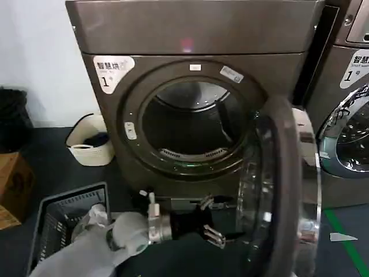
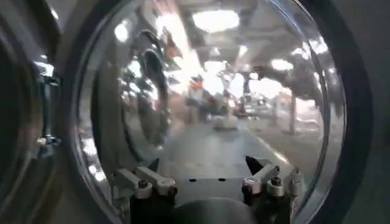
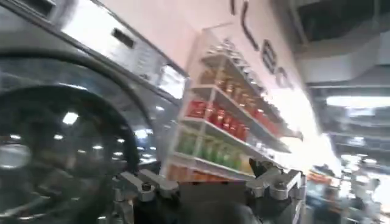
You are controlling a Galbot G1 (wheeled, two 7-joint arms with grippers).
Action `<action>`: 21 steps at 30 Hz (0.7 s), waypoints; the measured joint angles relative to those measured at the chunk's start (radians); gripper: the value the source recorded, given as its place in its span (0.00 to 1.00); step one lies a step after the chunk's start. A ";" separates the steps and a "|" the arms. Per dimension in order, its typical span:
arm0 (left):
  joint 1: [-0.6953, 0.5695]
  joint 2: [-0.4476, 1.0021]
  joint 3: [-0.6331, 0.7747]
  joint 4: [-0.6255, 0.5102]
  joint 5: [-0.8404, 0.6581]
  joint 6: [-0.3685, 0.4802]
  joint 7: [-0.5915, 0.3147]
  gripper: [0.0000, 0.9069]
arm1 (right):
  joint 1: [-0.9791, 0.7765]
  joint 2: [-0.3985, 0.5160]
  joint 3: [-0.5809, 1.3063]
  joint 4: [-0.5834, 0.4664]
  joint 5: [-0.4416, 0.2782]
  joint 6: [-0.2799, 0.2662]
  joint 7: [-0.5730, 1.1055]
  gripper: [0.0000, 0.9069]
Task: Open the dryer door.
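The left arm [image 1: 115, 234] is white-sleeved, with a silver wrist ring and black claw [image 1: 212, 219] (black-tipped metal fingers).

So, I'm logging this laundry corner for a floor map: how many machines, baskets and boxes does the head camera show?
Front-loading machines: 2, the dryer with the dryer door swung open, and its neighbour.
Baskets: 2, the cream basket and the grey crate.
Cardboard boxes: 1, the box.
Total: 5.

The dryer door [image 1: 288, 190] has a glossy chrome rim, smooth glass and matt grey inner face.
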 joint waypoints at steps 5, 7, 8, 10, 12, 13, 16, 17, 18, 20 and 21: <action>-0.058 -0.045 0.064 0.046 -0.007 -0.008 -0.008 1.00 | -0.028 0.000 0.067 -0.002 -0.022 -0.004 0.010 1.00; -0.082 -0.062 0.086 0.060 -0.014 -0.014 -0.009 1.00 | -0.040 -0.001 0.091 -0.002 -0.027 -0.006 0.015 1.00; -0.096 -0.071 0.100 0.072 -0.018 -0.016 -0.009 1.00 | -0.045 -0.001 0.102 -0.002 -0.028 -0.006 0.019 1.00; -0.118 -0.088 0.119 0.087 -0.027 -0.019 -0.009 1.00 | -0.054 -0.003 0.120 -0.002 -0.028 -0.006 0.031 1.00; -0.144 -0.106 0.138 0.105 -0.026 -0.023 -0.009 1.00 | -0.062 -0.006 0.139 -0.002 -0.028 -0.007 0.053 1.00; -0.154 -0.115 0.146 0.114 -0.026 -0.024 -0.009 1.00 | -0.066 -0.006 0.147 0.000 -0.029 -0.007 0.068 1.00; -0.181 -0.144 0.167 0.138 -0.028 -0.024 -0.009 1.00 | -0.076 -0.004 0.169 0.009 -0.032 -0.032 0.069 1.00; -0.189 -0.153 0.172 0.146 -0.028 -0.024 -0.009 1.00 | -0.077 0.000 0.177 0.013 -0.030 -0.043 0.056 1.00; -0.199 -0.164 0.177 0.156 -0.028 -0.024 -0.010 1.00 | -0.078 0.001 0.185 0.017 -0.029 -0.046 0.051 1.00; -0.211 -0.181 0.185 0.171 -0.028 -0.024 -0.010 1.00 | -0.078 0.000 0.205 0.026 -0.030 -0.047 0.044 1.00; -0.219 -0.189 0.190 0.179 -0.030 -0.023 -0.012 1.00 | -0.078 -0.002 0.213 0.030 -0.030 -0.049 0.042 1.00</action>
